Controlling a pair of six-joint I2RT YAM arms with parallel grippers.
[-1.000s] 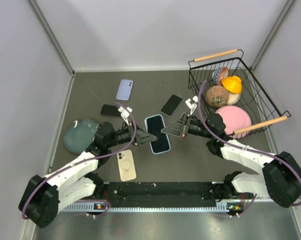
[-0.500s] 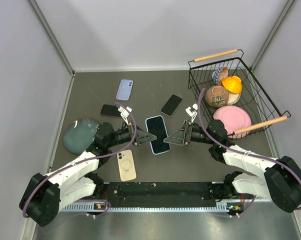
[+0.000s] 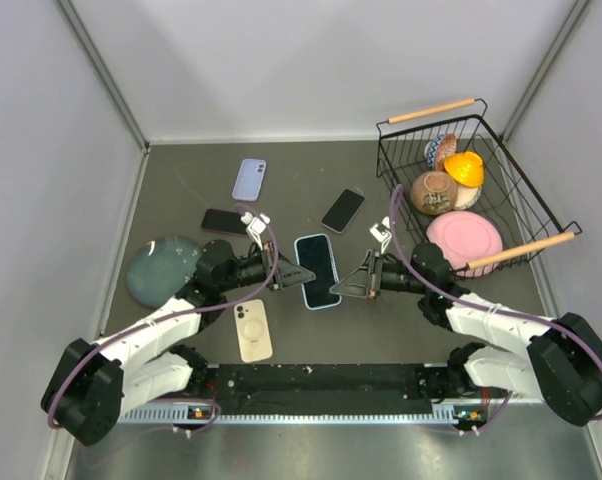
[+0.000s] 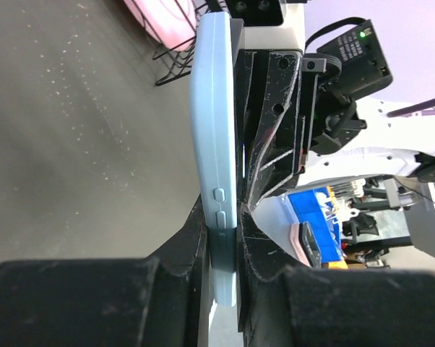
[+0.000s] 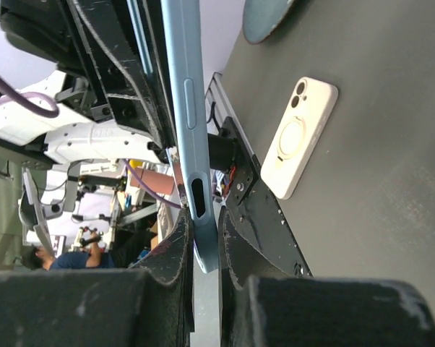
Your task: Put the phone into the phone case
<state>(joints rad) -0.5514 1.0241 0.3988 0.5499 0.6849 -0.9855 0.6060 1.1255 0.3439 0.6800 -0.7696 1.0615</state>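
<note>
Finds the phone (image 3: 316,268) at centre of the overhead view, dark screen up, framed by the rim of the light-blue phone case (image 4: 214,130). Notes the left gripper (image 3: 297,274) pinching the case's left long edge and the right gripper (image 3: 343,288) pinching the opposite edge lower in the frame, each pair of fingers pressed onto the case in its own wrist view. Judges this opposed, two-sided hold as meant to brace the case while squeezing its lips over the phone's sides. Cannot confirm full seating: sees the case only edge-on in both wrist views, side buttons and a slot visible, the screen side hidden behind dark finger structure. Sees the case held well above the table (image 3: 401,320), not touching it. Records a cream handset (image 5: 299,137) lying back-up at right of the right wrist view, untouched; cannot tell phone from empty case there.
</note>
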